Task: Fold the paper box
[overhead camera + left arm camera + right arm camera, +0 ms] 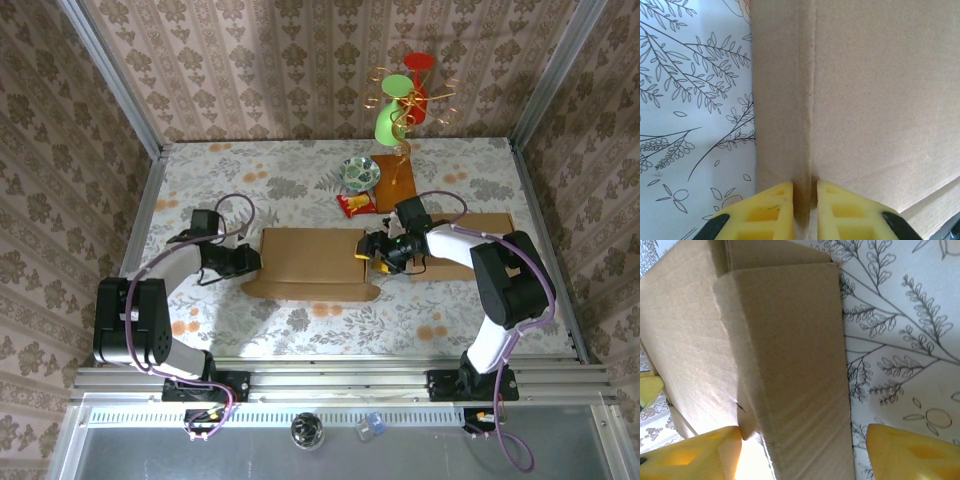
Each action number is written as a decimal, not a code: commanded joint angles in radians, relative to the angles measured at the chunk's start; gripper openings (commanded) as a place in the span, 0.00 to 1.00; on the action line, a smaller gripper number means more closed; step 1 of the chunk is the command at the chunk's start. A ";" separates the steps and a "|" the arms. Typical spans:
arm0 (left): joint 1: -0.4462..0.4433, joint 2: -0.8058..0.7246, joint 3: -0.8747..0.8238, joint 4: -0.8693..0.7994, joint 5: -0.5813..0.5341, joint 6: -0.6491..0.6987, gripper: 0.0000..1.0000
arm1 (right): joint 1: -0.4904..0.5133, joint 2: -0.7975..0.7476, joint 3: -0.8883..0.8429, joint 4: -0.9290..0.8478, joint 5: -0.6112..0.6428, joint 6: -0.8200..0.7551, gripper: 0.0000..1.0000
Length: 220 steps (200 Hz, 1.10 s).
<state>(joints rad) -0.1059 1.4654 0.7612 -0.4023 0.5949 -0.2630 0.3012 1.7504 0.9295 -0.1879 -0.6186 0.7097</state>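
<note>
Count recorded: two arms, left arm [150, 290] and right arm [505, 280]. Two grippers, left gripper [805, 189] and right gripper [802, 436]. Two brown cardboard items, paper box [310, 262] and flat cardboard sheet [495, 222]. One bowl [360, 172]. One red packet [356, 205]. One wire stand [403, 112].

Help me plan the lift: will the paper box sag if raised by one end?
Probably a little: the paper box is long, thin, creased cardboard. The ridge pinched by the left hand looks folded double, so likely stiffer there. It seems light; may slide if pushed.
</note>
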 commanded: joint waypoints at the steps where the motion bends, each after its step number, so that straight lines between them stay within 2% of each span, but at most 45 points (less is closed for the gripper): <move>1: 0.030 -0.002 -0.035 -0.008 -0.034 -0.010 0.14 | -0.004 0.021 -0.031 0.097 -0.031 0.003 0.71; 36: 0.054 0.021 -0.037 -0.019 -0.027 -0.008 0.14 | -0.005 -0.002 -0.114 0.313 -0.056 0.046 0.75; 69: 0.080 0.037 -0.038 -0.026 -0.033 -0.010 0.14 | -0.004 0.049 -0.095 0.356 -0.132 0.052 0.75; 99: 0.102 0.050 -0.039 -0.016 -0.025 -0.019 0.13 | 0.004 0.090 -0.097 0.473 -0.224 0.095 0.74; 169: 0.129 0.089 -0.023 -0.008 -0.018 -0.016 0.13 | 0.055 0.124 -0.063 0.587 -0.270 0.166 0.74; 220: 0.129 0.107 -0.006 0.006 -0.014 -0.010 0.14 | 0.088 0.114 -0.030 0.688 -0.267 0.285 0.72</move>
<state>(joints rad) 0.0280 1.5223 0.7738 -0.3641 0.6758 -0.2737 0.3527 1.8717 0.8459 0.3931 -0.8356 0.9203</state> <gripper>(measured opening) 0.138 0.721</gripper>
